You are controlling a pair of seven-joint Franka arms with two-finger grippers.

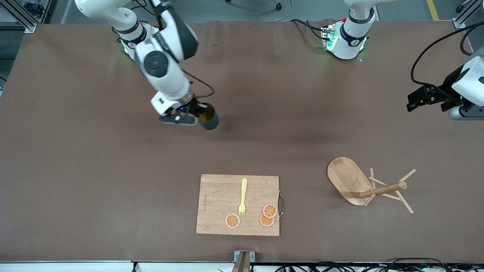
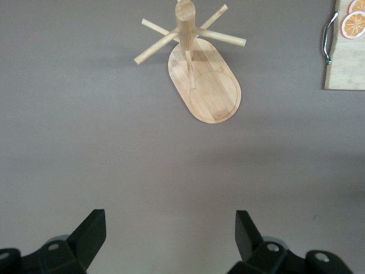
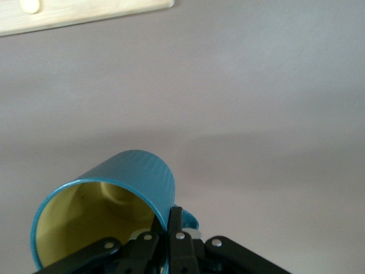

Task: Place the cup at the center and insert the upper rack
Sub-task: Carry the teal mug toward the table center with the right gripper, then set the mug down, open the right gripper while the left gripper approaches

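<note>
My right gripper (image 1: 199,113) holds the dark teal cup (image 1: 210,118) up over the table's middle stretch, toward the right arm's end. The right gripper (image 3: 171,221) is shut on the rim of the cup (image 3: 134,180) beside the handle, one finger inside the yellow-ochre hollow and one outside. The cup hangs tilted. The upper rack (image 1: 353,182), a light wooden mug tree, stands upright toward the left arm's end, nearer the front camera. My left gripper (image 1: 411,102) waits open over that end of the table; in its wrist view the left gripper (image 2: 171,228) has the rack (image 2: 210,85) ahead.
A rectangular bamboo cutting board (image 1: 219,206) lies near the table's front edge with a yellow fork (image 1: 243,196) and three orange slices (image 1: 269,210) on it. Its metal handle (image 2: 327,37) faces the rack. Bare brown table lies between the cup and the board.
</note>
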